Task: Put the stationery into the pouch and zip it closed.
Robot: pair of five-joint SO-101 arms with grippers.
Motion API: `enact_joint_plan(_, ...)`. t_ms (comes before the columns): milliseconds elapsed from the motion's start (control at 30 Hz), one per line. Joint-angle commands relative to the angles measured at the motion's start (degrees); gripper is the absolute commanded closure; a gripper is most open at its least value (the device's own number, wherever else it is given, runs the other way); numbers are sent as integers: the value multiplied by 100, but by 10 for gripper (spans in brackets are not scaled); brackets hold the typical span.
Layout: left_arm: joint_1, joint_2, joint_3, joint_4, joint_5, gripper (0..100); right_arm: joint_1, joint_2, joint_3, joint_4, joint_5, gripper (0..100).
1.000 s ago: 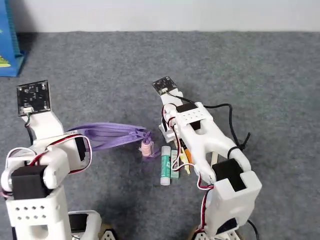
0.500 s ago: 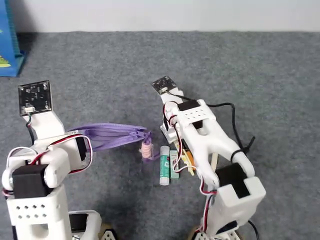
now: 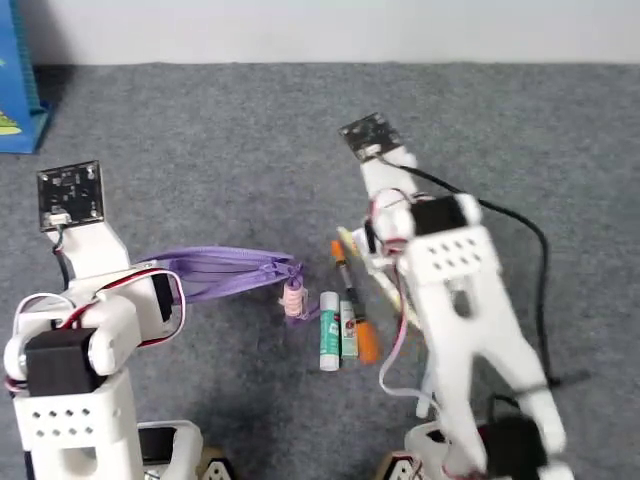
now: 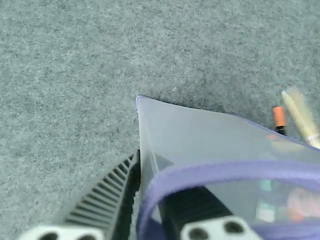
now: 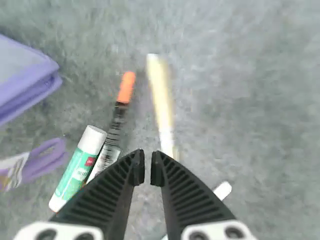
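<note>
Nearest the arm bases, a glue stick (image 3: 329,345) and a green stick (image 3: 348,331) lie side by side on the grey desk (image 3: 200,130). An orange-and-black pen (image 3: 347,285) lies just beside them, all outside the pouch (image 3: 225,271). The left claw (image 4: 147,161) is clamped on one edge of the purple pouch, whose zipper end, with a pink charm (image 3: 292,297), lies near the glue stick. The right claw (image 5: 147,164) is clenched on a pale stick, above the pen.

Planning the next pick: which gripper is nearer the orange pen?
Right. The right gripper, shut on the pale stick, is close beside the orange pen; the left gripper holds the pouch at its far end.
</note>
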Motion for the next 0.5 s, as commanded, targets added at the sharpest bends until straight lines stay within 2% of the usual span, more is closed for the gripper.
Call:
enact_joint_plan(0, -9, 62, 57, -97, -53, 990, 66, -1191, -229, 365, 299, 978)
enact_joint_plan(200, -9, 62, 57, -97, -44, 990, 66, -1991, 26, 453, 343, 978)
enact_joint_plan(467, -9, 70, 57, -88, -44, 990, 611, -1068, 1020, -585, 299, 949)
